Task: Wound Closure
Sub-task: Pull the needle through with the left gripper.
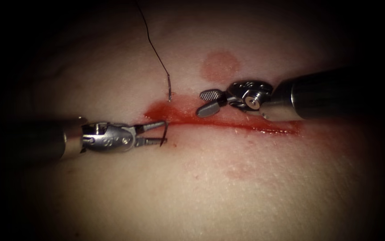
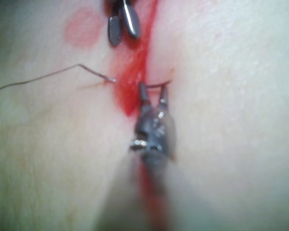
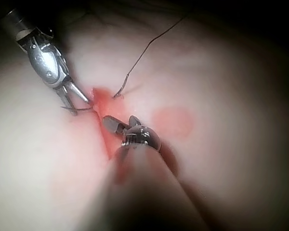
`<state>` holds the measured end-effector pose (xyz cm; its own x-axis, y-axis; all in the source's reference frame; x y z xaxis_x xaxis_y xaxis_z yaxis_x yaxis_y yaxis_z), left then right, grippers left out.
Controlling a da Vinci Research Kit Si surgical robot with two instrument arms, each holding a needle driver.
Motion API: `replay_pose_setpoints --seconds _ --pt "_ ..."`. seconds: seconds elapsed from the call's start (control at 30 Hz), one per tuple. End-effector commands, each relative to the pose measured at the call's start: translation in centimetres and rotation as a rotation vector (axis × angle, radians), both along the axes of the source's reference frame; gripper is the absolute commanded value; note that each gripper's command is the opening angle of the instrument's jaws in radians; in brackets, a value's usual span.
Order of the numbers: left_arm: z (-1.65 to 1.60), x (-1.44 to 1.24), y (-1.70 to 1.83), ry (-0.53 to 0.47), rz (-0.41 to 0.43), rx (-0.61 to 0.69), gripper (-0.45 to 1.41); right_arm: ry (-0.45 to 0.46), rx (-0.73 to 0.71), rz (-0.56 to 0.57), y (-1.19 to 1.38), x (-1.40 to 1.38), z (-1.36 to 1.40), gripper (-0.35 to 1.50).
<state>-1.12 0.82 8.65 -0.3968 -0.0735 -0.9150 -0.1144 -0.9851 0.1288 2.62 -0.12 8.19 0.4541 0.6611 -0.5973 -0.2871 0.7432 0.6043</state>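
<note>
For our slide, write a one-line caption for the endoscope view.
Left tool open around the needle beside the cut; right tool open, empty; thread trails away.

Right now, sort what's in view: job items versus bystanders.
Job: needle across the open left tool, passing through the tissue at the cut; thread; right tool, open, empty.
Bystanders: red fluid; round pink mark.

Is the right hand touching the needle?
Apart. In the endoscope view the right hand hangs open with bare tissue between it and the needle, which spans the left hand.
</note>
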Motion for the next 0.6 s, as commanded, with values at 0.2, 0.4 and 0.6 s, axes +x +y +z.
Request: replay_pose_setpoints --seconds 0.2,0.4,0.6 --pt "-0.04 -0.08 0.02 -0.028 -0.009 -0.021 0.11 0.006 0.000 -0.002 -0.06 0.07 0.07 1.36" --pt "-0.09 -0.13 0.04 -0.036 -0.019 -0.039 0.13 0.011 0.002 -0.009 -0.09 0.08 0.09 1.35" --pt "-0.08 -0.17 0.05 -0.033 -0.020 -0.045 0.14 0.014 0.003 -0.012 -0.11 0.10 0.10 1.33"
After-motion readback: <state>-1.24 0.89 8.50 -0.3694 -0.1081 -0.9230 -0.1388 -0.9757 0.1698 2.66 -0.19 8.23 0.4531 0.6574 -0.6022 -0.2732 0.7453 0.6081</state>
